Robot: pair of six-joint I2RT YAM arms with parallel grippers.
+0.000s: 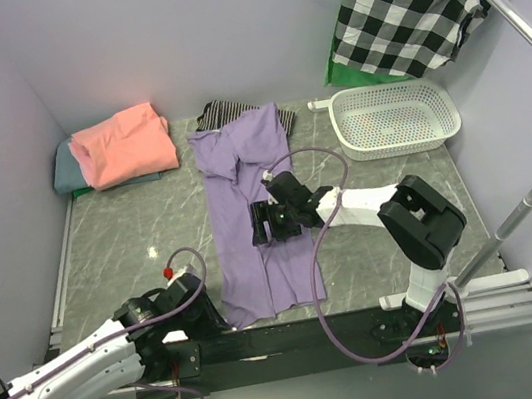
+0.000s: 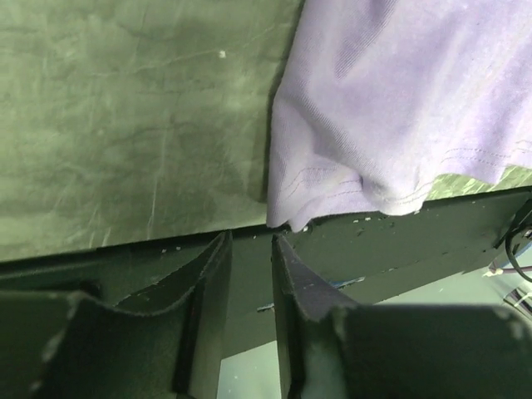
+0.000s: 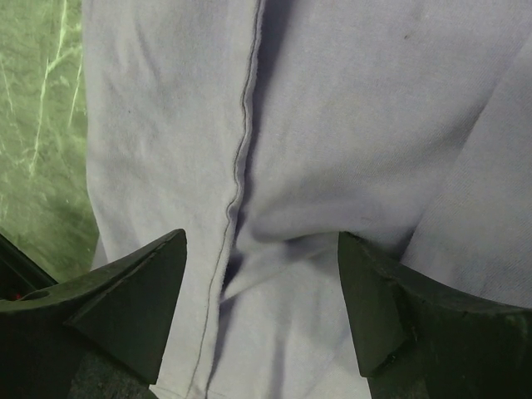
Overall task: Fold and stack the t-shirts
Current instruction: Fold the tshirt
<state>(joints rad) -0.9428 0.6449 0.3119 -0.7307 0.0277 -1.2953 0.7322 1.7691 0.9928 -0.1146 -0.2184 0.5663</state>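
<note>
1. Right gripper: jaws wide apart, gripping nothing, poised over the middle of the lavender t-shirt, which lies spread lengthwise on the table; arm stretched leftward
2. Left gripper: jaws narrowly apart, empty, low by that shirt's near hem

Bright, even overhead light in top view, shadows soft. Wrist views dimmer; near foreground dark, slightly blurred.
</note>
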